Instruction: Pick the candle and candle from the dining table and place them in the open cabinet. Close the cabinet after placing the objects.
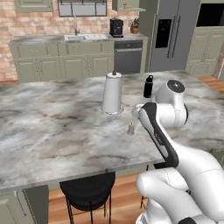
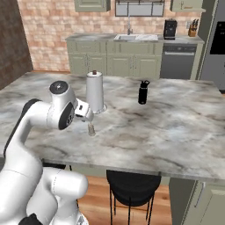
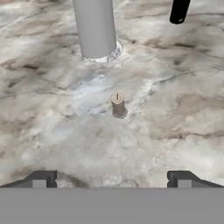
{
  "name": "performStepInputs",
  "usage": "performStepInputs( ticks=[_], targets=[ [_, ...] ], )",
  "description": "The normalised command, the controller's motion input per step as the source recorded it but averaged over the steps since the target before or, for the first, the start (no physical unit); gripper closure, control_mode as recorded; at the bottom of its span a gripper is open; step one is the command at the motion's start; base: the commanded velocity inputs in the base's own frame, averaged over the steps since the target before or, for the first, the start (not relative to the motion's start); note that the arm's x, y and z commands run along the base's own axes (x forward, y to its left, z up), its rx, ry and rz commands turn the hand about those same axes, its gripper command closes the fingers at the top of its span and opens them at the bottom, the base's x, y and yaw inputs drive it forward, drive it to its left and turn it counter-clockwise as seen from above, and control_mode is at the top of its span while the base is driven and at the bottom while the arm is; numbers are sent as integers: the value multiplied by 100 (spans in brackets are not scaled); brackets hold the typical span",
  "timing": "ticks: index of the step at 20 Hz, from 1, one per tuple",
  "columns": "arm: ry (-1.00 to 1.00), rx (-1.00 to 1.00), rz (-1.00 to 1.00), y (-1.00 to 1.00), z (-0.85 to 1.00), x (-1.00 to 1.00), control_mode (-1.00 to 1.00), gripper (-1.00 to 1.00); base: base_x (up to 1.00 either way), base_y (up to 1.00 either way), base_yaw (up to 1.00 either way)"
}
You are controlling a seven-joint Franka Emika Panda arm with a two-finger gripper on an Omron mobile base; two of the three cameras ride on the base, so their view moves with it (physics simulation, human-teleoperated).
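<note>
A small stubby pale-grey candle (image 1: 131, 128) (image 2: 91, 130) (image 3: 117, 105) stands upright on the marble dining table (image 1: 52, 131) (image 2: 176, 127) (image 3: 52, 131), near its front edge. My gripper (image 3: 111, 179) (image 2: 87, 118) hangs just above and behind the candle, open, with nothing between its fingers. In the hand view the candle sits midway between the two dark fingertips (image 3: 41, 178), some way ahead of them. In the left base view my own forearm covers most of the hand (image 1: 136, 111). The open cabinet is out of view.
A tall white paper towel roll (image 1: 112, 94) (image 2: 95, 92) (image 3: 95, 28) stands just beyond the candle. A black bottle (image 1: 148, 86) (image 2: 143, 92) (image 3: 179, 11) is further right. A black stool (image 1: 87, 192) (image 2: 132, 186) is tucked under the table's front edge. Counter, sink and fridge line the far wall.
</note>
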Motion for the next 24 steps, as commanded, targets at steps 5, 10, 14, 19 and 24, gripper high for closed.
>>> performStepInputs(
  ticks=[5, 10, 14, 19, 24],
  targets=[
    [7, -3, -9, 0, -3, 44, -100, -100, 0, 0, 0],
    [6, -4, -10, 0, -20, 42, -100, -100, 0, 0, 0],
    [5, 0, -6, 0, -12, 27, -100, -100, 0, 0, 0],
    [3, 0, 0, 0, -14, 9, -100, -100, 0, 0, 0],
    [4, 0, 2, 0, -23, 4, -100, -100, 0, 0, 0]
  ],
)
